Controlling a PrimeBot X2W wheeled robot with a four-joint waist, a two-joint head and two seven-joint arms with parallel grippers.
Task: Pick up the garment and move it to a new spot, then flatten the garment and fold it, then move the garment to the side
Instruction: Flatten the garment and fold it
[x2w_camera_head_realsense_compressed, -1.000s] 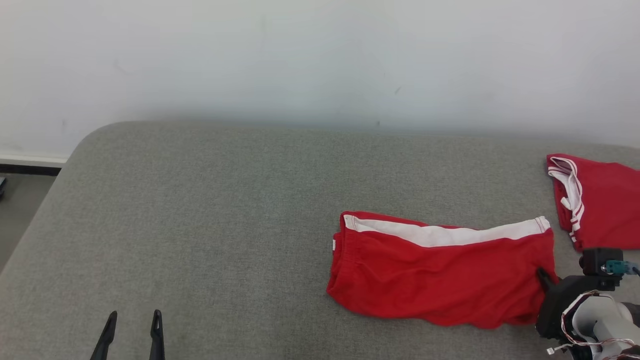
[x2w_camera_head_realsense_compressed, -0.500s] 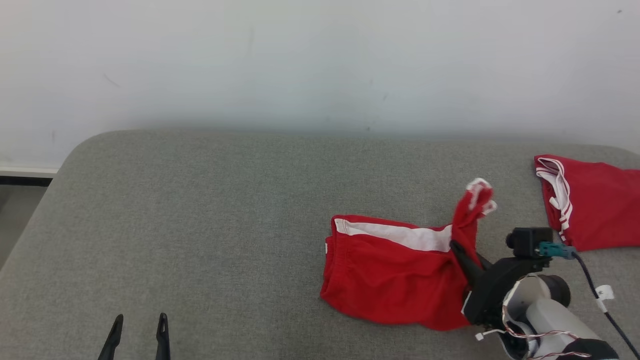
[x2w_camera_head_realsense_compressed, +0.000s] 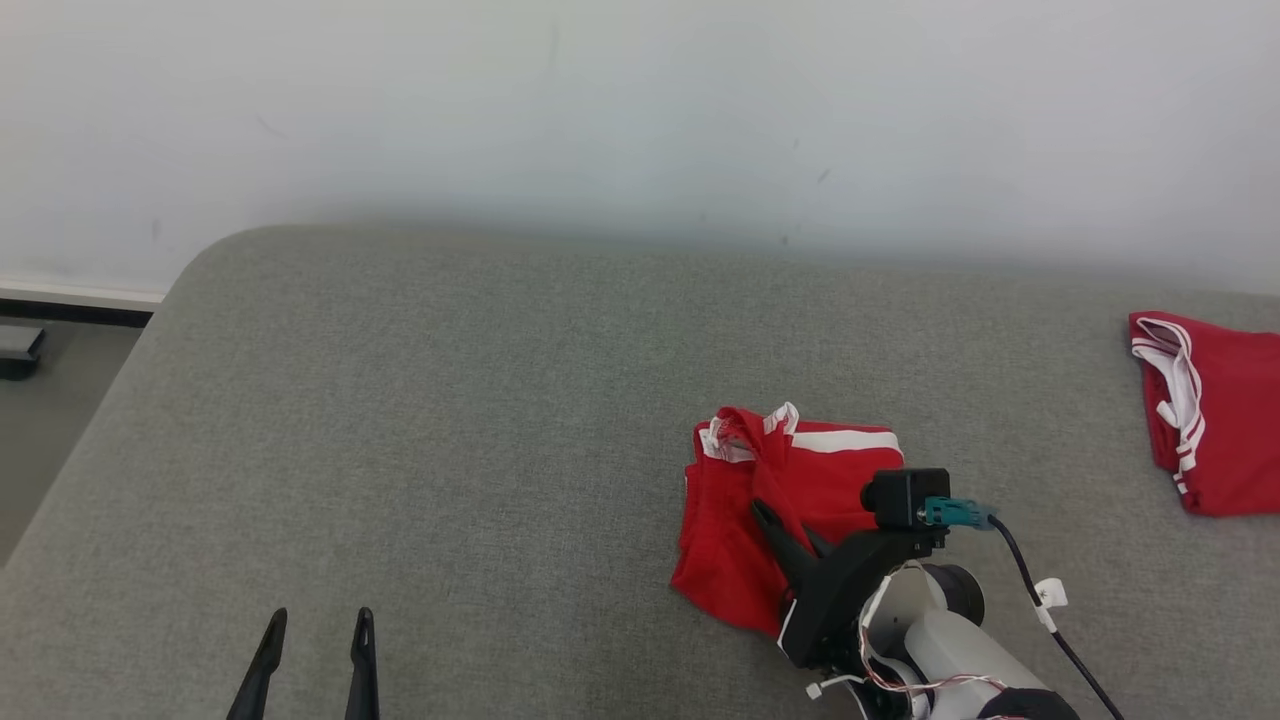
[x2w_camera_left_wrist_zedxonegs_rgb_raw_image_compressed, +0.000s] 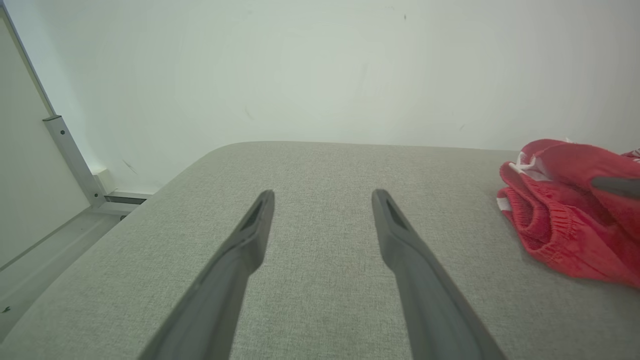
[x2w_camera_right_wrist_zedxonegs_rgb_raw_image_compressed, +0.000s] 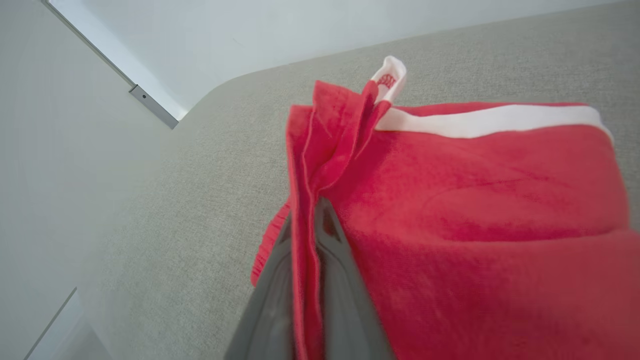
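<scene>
The garment (x2w_camera_head_realsense_compressed: 725, 560) is a pair of red shorts with a white stripe, lying doubled over on the grey padded surface (x2w_camera_head_realsense_compressed: 450, 400) right of centre. My right gripper (x2w_camera_head_realsense_compressed: 765, 515) is shut on a bunched red edge of it, held over the garment's left end. In the right wrist view the cloth (x2w_camera_right_wrist_zedxonegs_rgb_raw_image_compressed: 475, 190) is pinched between the dark fingers (x2w_camera_right_wrist_zedxonegs_rgb_raw_image_compressed: 335, 260). My left gripper (x2w_camera_head_realsense_compressed: 318, 628) stands open near the front left, with nothing between its fingers. The left wrist view has that gripper (x2w_camera_left_wrist_zedxonegs_rgb_raw_image_compressed: 322, 197) well left of the garment (x2w_camera_left_wrist_zedxonegs_rgb_raw_image_compressed: 555, 225).
A second red garment with white trim (x2w_camera_head_realsense_compressed: 1215, 410) lies at the far right edge. A pale wall rises behind the surface. The surface's rounded left corner drops to the floor (x2w_camera_head_realsense_compressed: 40, 420).
My right gripper has carried the garment's right end up and leftward over the rest, folding it roughly in half. The left gripper stayed put; the head view shifted slightly.
</scene>
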